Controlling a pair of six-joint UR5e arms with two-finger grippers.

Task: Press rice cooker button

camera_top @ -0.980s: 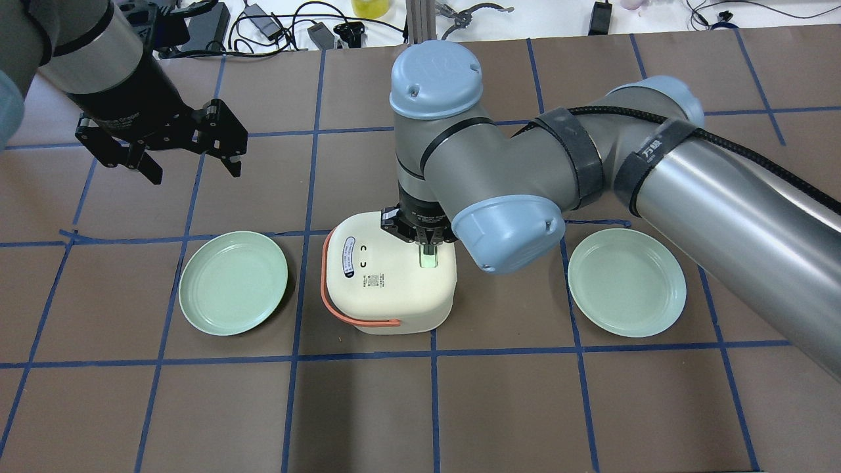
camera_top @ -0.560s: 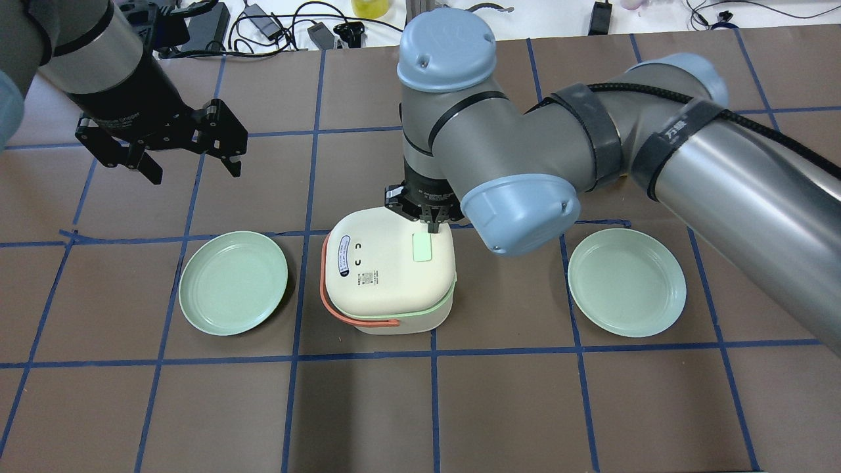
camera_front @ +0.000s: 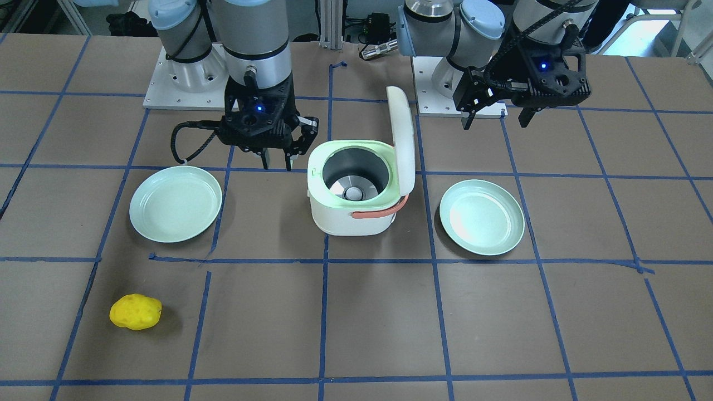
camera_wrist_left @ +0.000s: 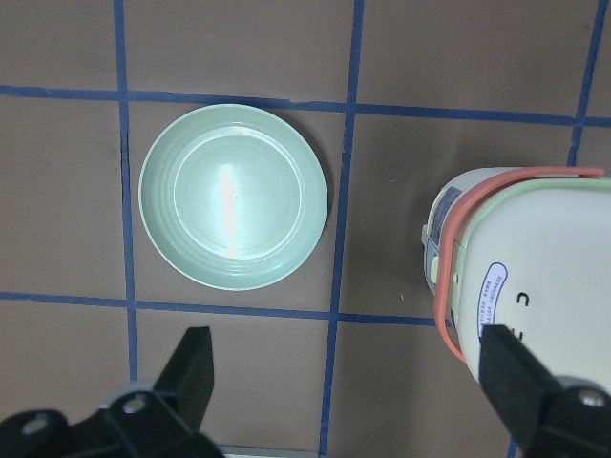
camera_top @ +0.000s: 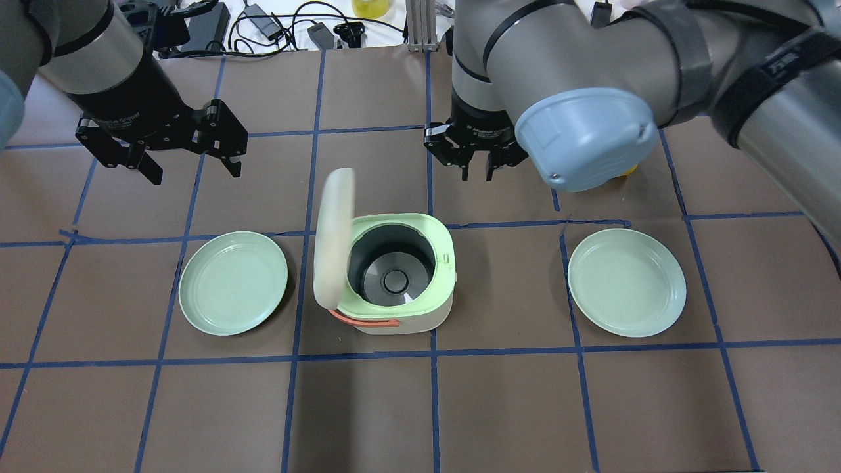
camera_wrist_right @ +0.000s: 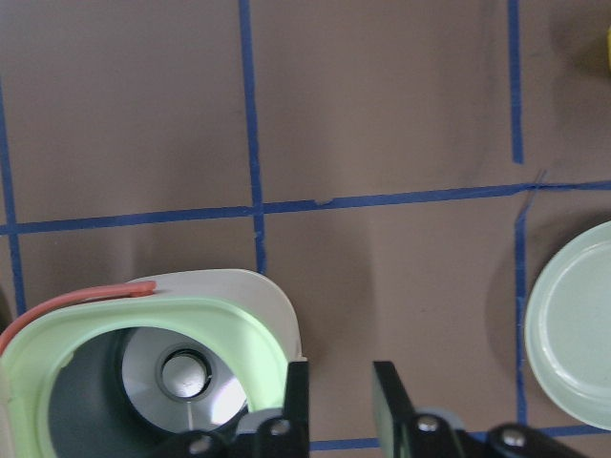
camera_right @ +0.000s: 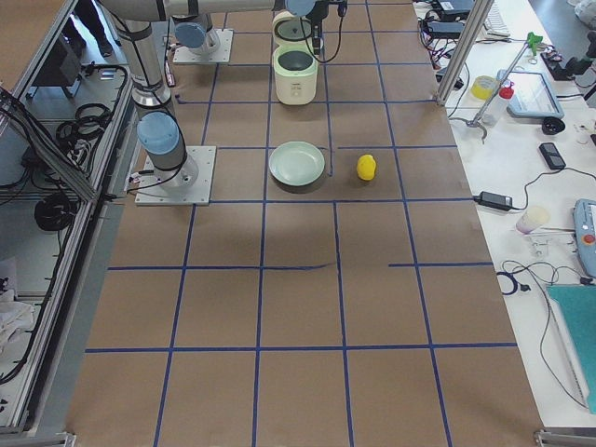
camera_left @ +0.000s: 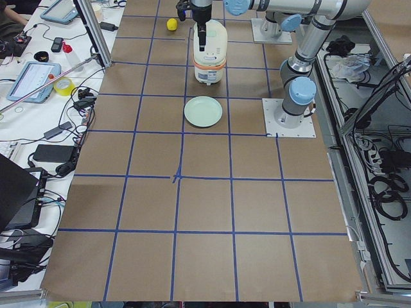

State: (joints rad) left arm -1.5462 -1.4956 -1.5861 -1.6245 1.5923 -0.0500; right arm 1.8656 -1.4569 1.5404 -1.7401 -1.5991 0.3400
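Note:
The cream rice cooker (camera_top: 402, 318) stands mid-table with its lid (camera_top: 334, 236) swung upright on its left side and the grey pot (camera_top: 393, 266) exposed; it also shows in the front view (camera_front: 353, 217). The lid's green button is hidden in every view. My right gripper (camera_top: 477, 173) hangs above the table beyond the cooker's far right corner, touching nothing, its jaws a narrow gap apart and empty; its wrist view (camera_wrist_right: 339, 401) shows the cooker's green rim (camera_wrist_right: 250, 329) beside the fingers. My left gripper (camera_top: 195, 172) is wide open and empty, far left of the cooker.
Two pale green plates lie left (camera_top: 233, 282) and right (camera_top: 627, 282) of the cooker. A yellow lumpy object (camera_front: 135, 312) lies on the table's far right side, mostly hidden by my right arm overhead. Cables and tools line the far edge (camera_top: 276, 26).
The cooker's lid has sprung from shut to upright. My right gripper has lifted off the lid's button, drawn away to the far right, and its jaws parted slightly. The left arm has not moved.

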